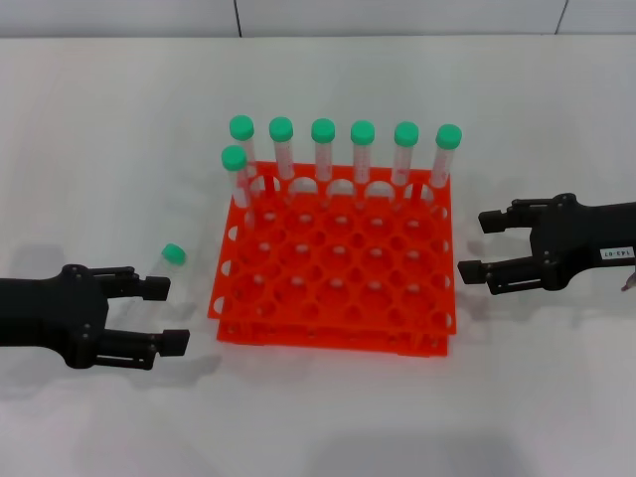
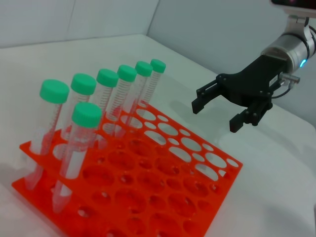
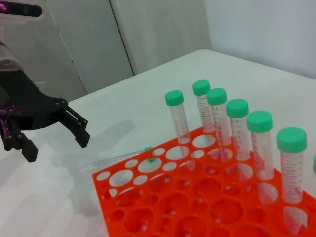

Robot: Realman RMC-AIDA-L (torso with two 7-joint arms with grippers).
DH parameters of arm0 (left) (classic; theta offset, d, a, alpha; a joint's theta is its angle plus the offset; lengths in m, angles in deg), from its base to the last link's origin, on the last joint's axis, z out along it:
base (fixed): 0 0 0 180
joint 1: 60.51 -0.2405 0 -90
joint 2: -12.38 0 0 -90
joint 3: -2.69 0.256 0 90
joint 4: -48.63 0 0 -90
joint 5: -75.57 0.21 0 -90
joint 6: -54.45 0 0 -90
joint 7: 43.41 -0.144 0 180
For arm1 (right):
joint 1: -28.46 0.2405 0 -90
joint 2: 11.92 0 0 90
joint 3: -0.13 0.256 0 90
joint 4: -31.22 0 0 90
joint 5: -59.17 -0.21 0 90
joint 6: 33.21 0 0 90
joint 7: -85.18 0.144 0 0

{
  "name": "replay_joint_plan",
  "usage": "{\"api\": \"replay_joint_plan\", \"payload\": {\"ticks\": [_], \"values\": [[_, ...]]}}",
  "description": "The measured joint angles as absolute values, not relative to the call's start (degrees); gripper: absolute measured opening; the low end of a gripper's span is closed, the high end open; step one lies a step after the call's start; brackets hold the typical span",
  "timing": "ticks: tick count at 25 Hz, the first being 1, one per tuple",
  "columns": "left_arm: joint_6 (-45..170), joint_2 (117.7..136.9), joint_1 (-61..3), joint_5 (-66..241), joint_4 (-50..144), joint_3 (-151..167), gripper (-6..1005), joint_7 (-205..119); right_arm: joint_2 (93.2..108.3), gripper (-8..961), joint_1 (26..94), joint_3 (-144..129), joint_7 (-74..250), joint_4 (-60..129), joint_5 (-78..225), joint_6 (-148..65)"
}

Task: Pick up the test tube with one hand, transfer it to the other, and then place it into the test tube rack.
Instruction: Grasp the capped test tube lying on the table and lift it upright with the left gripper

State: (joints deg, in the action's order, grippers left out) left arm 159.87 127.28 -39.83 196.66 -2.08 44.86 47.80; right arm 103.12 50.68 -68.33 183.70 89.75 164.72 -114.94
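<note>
So we're right at the start of this one, nothing has been grabbed yet. The test tube (image 1: 167, 260) is lying on the white table (image 1: 109, 119) at about 9 o'clock from the test tube rack (image 1: 338, 288), green cap pointing away from the robot, the clear body hard to make out against the tabletop. The left gripper (image 1: 167, 316) hovers above the table near it, at roughly 7 o'clock of the tube, jaws spread wide with nothing between them. The tube looks to be a bit past the upper finger, not lined up in the gap yet.

Over at 3 o'clock of the rack the right gripper (image 1: 482, 244), the one with the little white label, is just waiting, jaws also spread and empty.

The rack already has seven green-capped tubes (image 1: 343, 149) standing in it, six along the far row and one in the next row at the left end. Loads of free holes nearer the robot.

My guess is the step is the approach for the first pick. Next the left gripper needs to shift toward 12 o'clock and come down so the tube's body sits between the fingers, then pinch it. Clear round plastic on a smooth table, I'd bet it rolls if a finger nudges it first.
</note>
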Motion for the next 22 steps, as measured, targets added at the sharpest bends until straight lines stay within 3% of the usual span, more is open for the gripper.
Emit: {"api": "replay_joint_plan", "payload": {"ticks": [22], "values": [[159.7, 126.92, -39.8, 193.8, -2.4, 44.9, 860, 49.0, 103.19, 811, 50.5, -68.3, 183.6, 89.8, 164.7, -114.9]]}}
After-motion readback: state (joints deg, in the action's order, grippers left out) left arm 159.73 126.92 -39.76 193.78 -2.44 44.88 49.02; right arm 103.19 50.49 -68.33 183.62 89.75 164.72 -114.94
